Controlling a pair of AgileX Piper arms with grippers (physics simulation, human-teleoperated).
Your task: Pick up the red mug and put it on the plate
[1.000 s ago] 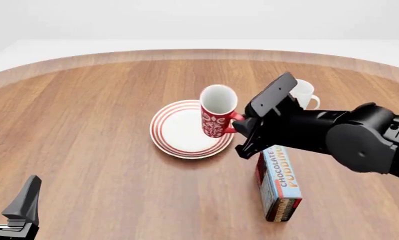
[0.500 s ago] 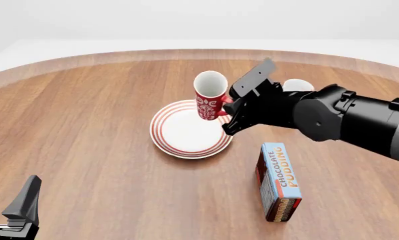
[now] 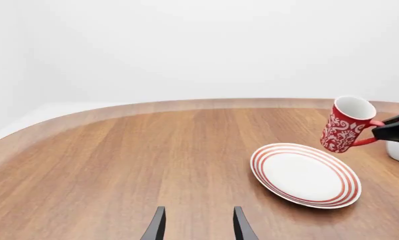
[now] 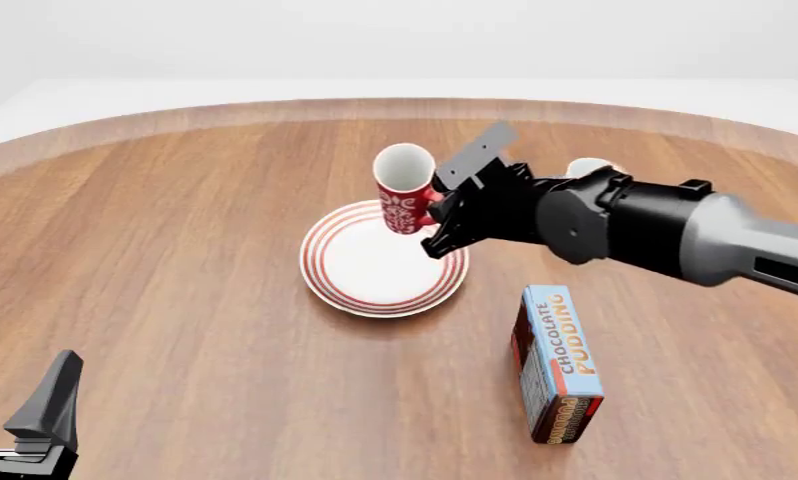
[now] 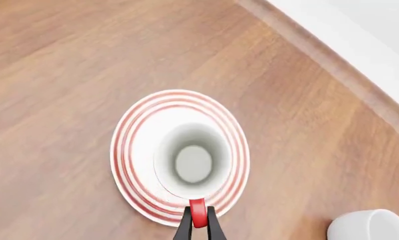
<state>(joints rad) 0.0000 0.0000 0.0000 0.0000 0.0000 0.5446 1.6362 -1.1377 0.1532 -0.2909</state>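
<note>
The red mug (image 4: pixel 403 190), red with a white pattern, hangs in the air over the far right part of the plate (image 4: pixel 366 268), tilted a little. My right gripper (image 4: pixel 435 216) is shut on its red handle (image 5: pixel 197 212). The right wrist view looks straight down into the mug's white inside (image 5: pixel 194 162), with the plate's red rings (image 5: pixel 129 145) around it. The left wrist view shows the mug (image 3: pixel 343 125) lifted above the plate's (image 3: pixel 299 175) far edge. My left gripper (image 4: pixel 15 392) is open and empty at the near left; its fingers (image 3: pixel 158 226) show in the left wrist view.
A plain white mug (image 4: pixel 589 168) stands behind my right arm and also shows in the right wrist view (image 5: pixel 369 225). A chocolate pudding box (image 4: pixel 555 362) lies on the table to the near right of the plate. The table's straight far edge (image 4: pixel 399 105) runs behind.
My right gripper has carried the red mug up and further away, towards the left, from the plate's right rim to above its far part. The left arm has not moved.
</note>
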